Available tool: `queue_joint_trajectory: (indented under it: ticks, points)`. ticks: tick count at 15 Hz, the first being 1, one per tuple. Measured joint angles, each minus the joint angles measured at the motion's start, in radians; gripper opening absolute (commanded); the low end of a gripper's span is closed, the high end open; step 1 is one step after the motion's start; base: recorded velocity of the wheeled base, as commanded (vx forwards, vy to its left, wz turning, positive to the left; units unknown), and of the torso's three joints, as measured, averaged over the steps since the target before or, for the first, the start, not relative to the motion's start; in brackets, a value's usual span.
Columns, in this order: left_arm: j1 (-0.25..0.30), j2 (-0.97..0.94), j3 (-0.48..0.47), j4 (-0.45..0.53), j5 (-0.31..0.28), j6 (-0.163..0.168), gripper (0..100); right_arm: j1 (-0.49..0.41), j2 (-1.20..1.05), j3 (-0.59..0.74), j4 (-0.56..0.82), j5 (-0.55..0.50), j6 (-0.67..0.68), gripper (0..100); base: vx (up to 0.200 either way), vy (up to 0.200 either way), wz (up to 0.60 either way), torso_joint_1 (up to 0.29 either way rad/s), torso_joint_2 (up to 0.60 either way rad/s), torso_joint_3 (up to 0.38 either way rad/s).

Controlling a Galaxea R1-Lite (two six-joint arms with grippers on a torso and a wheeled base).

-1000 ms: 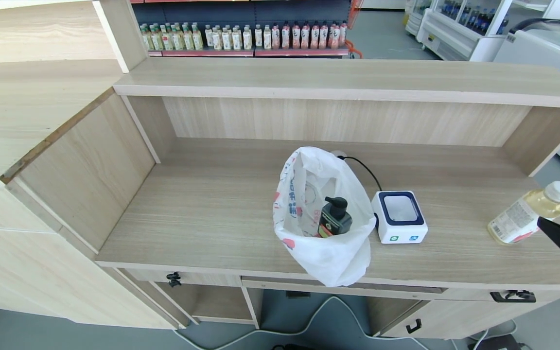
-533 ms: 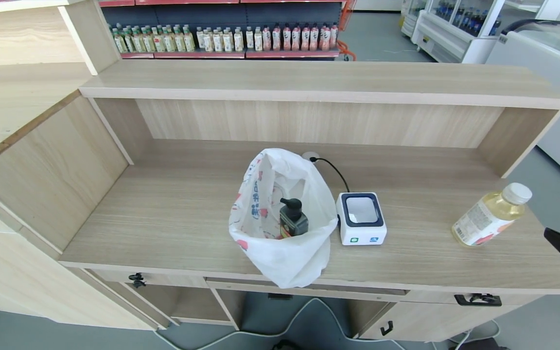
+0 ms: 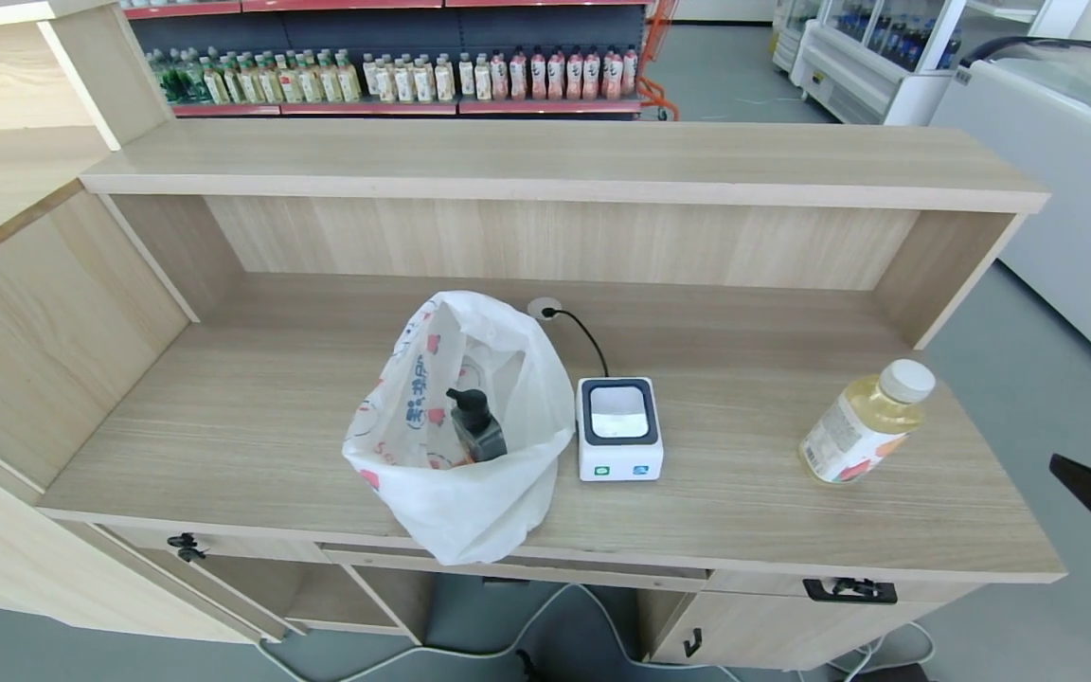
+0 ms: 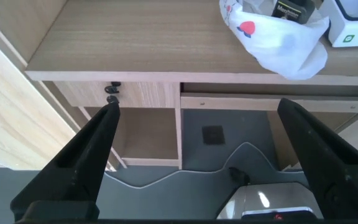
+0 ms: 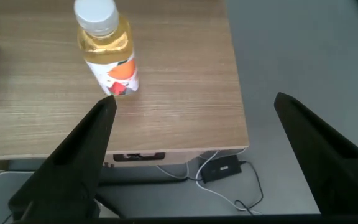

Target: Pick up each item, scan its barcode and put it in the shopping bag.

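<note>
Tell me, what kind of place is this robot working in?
Most likely a small shop's checkout. Shelves of bottled drinks and glass-door fridges stand behind a wooden counter, and on the counter a barcode scanner sits beside a shopping bag.

We are seeing a white shopping bag [image 3: 470, 502] printed red and blue, a black pump bottle [image 3: 477, 431], and a yellow, white-capped drink bottle [image 3: 863, 426].

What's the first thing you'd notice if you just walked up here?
Probably the white shopping bag standing open in the middle of the wooden counter, with a dark pump bottle poking up inside it. Just to its right sits a small white scanner. Near the counter's right end, a yellow drink bottle with a white cap stands alone.
</note>
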Motion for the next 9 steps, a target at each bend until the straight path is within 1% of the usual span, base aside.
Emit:
queue_joint_trajectory:
  ticks: [5, 7, 9]
  points:
    - [0.000, 0.000, 0.000, 0.000, -0.001, 0.000, 100, 0.010, 0.003, 0.012, 0.000, 0.003, 0.013, 100, 0.000, -0.200, 0.00, -0.001, 0.00, 0.003]
    - [0.000, 0.000, 0.000, 0.000, -0.001, -0.002, 100, 0.032, 0.001, 0.015, 0.015, 0.013, 0.018, 100, 0.000, 0.000, 0.00, 0.000, 0.00, 0.000]
    - [0.000, 0.000, 0.000, 0.000, -0.002, -0.002, 100, 0.091, 0.001, 0.016, 0.048, 0.039, 0.048, 100, 0.000, 0.000, 0.00, 0.000, 0.00, 0.000]
